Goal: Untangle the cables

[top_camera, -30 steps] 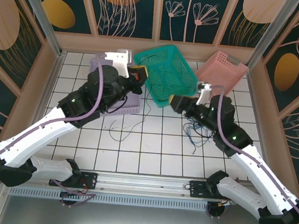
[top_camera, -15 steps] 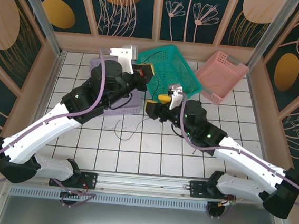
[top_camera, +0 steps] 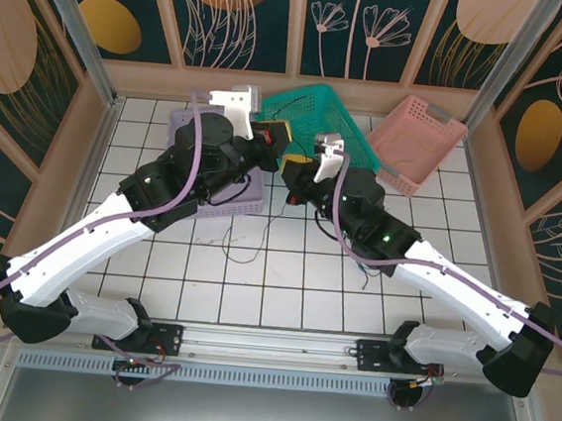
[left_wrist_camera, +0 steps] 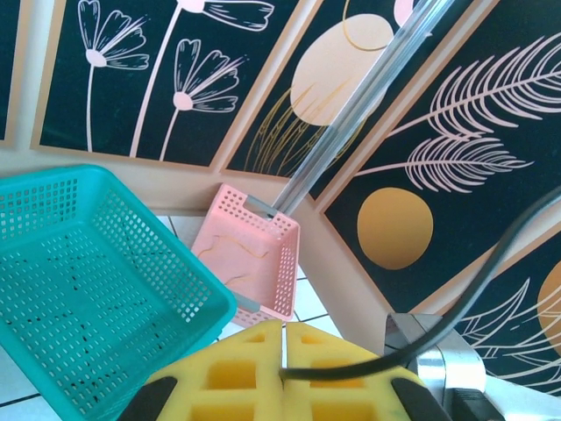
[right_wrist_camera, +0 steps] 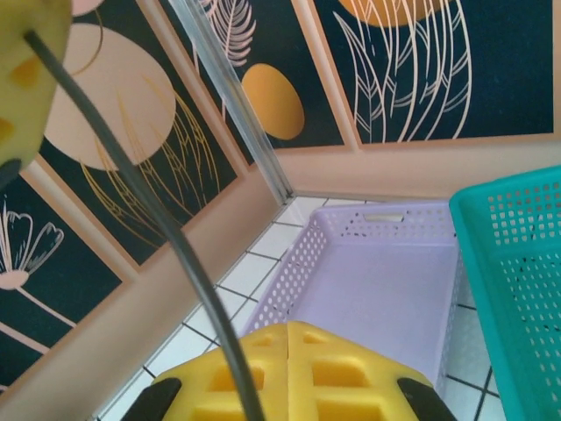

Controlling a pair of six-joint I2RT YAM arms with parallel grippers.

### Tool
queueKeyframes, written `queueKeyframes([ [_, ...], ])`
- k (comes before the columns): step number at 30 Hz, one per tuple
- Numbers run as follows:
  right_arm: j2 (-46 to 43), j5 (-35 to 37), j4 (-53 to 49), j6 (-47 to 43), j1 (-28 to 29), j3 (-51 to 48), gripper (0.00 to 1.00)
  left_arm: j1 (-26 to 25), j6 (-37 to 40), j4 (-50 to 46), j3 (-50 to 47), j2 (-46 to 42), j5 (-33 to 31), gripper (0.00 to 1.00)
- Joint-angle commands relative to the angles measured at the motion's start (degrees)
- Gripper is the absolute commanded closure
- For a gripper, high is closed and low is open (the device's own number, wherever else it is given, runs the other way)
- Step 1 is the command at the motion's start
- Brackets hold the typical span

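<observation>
Now black cable (left_wrist_camera: 342, 368) clamped in both jaws, seemingly slack.

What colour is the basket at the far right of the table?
The basket is pink; the top external view shows it best.

The left arm (top_camera: 89, 242) and right arm (top_camera: 453, 287) rose from the lower corners of the top view and met at upper centre. The left end effector (left_wrist_camera: 282, 355) was clamped on a cable (left_wrist_camera: 438, 324). The right end effector (right_wrist_camera: 287, 351), just beside it, had its pads pressed together.
</observation>
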Motion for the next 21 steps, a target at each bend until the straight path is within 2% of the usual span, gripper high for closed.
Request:
queueKeyframes([
  [1, -2.1, 0.3, -2.9, 1.1, -0.1, 1.9, 1.00, 0.9, -0.7, 0.2, 1.0, 0.2, -0.9, 1.00],
  [2, -2.5, 0.1, -3.5, 1.2, -0.1, 2.0, 1.00, 1.1, -1.0, -0.1, 1.0, 0.2, -1.6, 1.00],
  [3, -2.7, 0.0, -4.7, 1.5, -0.1, 2.4, 1.00, 1.3, -1.3, -0.3, 1.1, 0.1, -2.3, 0.96],
  [5, -2.9, -0.2, -6.9, 2.0, -0.2, 3.2, 1.00, 2.0, -1.9, -0.3, 1.1, -0.1, -2.5, 0.70],
  [9, -3.5, -0.5, -9.9, 3.2, -0.2, 4.7, 1.00, 3.1, -2.5, -0.8, 2.3, 0.1, -2.5, 0.43],
  [13, -3.8, -0.4, -11.9, 4.3, -0.3, 6.3, 1.00, 4.3, -3.8, -2.4, 3.4, -0.2, -5.0, 0.28],
  [17, -3.7, -0.4, -14.7, 5.1, -1.0, 8.6, 1.00, 5.8, -4.9, -4.7, 4.4, -1.5, -9.7, 0.20],
  [21, -3.6, -1.1, -15.7, 5.7, -2.1, 10.5, 1.00, 6.3, -4.2, -6.1, 3.7, -4.0, -16.3, 0.17],
])
